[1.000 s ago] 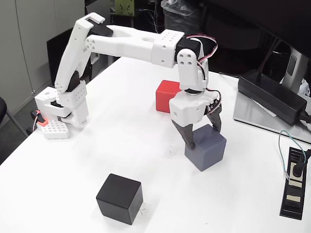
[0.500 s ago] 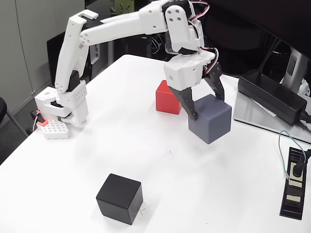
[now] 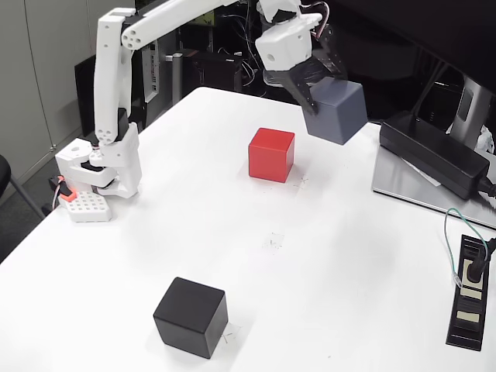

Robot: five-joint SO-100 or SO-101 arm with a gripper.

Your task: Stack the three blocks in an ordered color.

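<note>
Fixed view: pincer (image 3: pixel 324 87) clamped on blue-grey block (image 3: pixel 336 111) has risen above red block (image 3: pixel 271 154).

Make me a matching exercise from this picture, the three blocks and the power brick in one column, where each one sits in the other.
Things:
1. red block
2. blue-grey block
3. black block
4. power brick

Places:
A. near front edge of the table
B. held in the air by the gripper
C. middle of the table
D. right side, beside a cable

Pairs: 1-C, 2-B, 3-A, 4-D
</note>
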